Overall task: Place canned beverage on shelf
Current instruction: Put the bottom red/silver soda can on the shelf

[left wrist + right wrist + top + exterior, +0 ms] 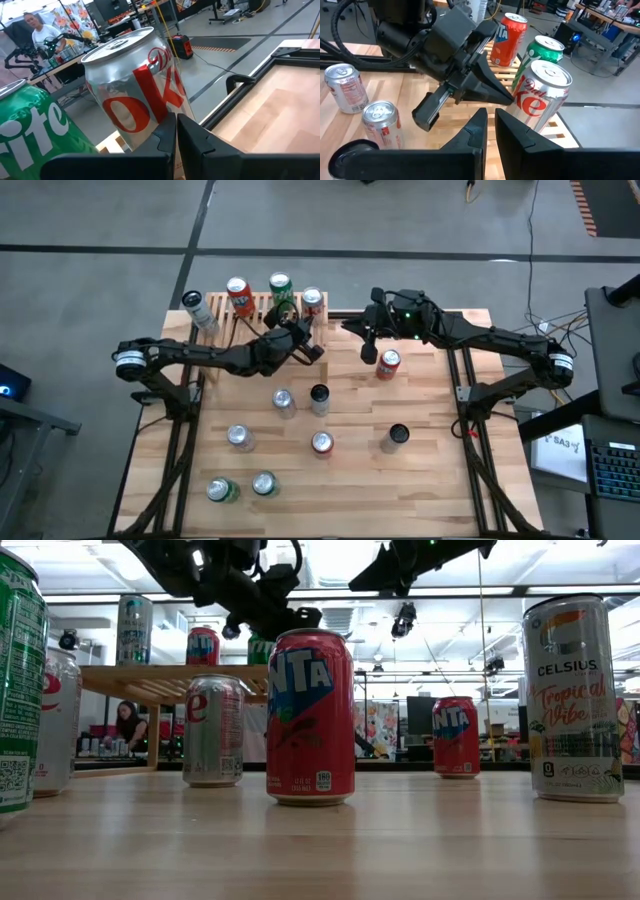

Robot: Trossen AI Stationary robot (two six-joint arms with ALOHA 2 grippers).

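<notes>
The shelf [255, 308], a low light-wood slatted rack, stands at the table's far left. On it stand a white can [193, 303], a Fanta can [238, 291], a Sprite can [281, 285] and a Diet Coke can [312, 300], all upright on their bases. My left gripper [306, 330] is shut. It points nearly level at the Diet Coke can [130, 85] from the near side. My right gripper [367, 350] is shut on nothing and hangs in the air right of the shelf, above a Fanta can [389, 363] on the table. My left gripper [176, 117] has its shut fingertips [510, 99] at the lower side wall [525, 102] of the Diet Coke can, coming nearly level from the table's near side. I cannot tell whether they touch the wall. The can stands upright on the slats.
Several loose cans stand on the table's near half, among them a silver one [283, 400], a dark-topped one [319, 394] and a green one [222, 490]. In the low view a Fanta can [310, 715] and a Celsius can [575, 695] stand close. The shelf ends just right of the Diet Coke can.
</notes>
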